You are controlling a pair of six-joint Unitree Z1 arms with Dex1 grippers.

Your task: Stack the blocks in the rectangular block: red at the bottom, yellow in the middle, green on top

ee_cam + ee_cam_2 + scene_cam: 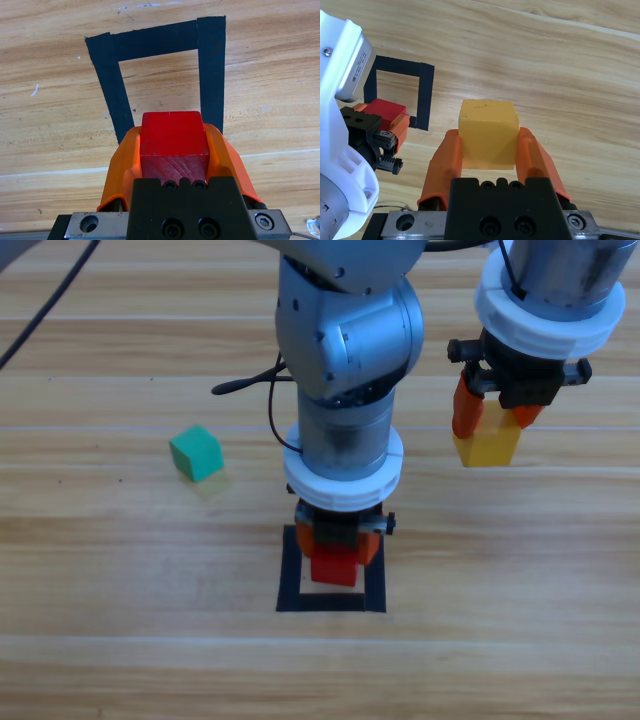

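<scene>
Three small cubes, two arms, one wooden table (120, 640).
The black tape square (290, 570) lies nearest, with the small red cube (334, 568) over it, pinched in the left gripper (336, 562). The small teal-green cube (195, 453) sits alone farther back. The right gripper (490, 430) pinches the small yellow cube (489, 444).

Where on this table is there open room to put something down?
Bare wood lies left of and below the green cube, and below the tape square. It is crowded at the square, where the left gripper holds the red cube, and top right, where the right gripper holds the yellow cube.
</scene>
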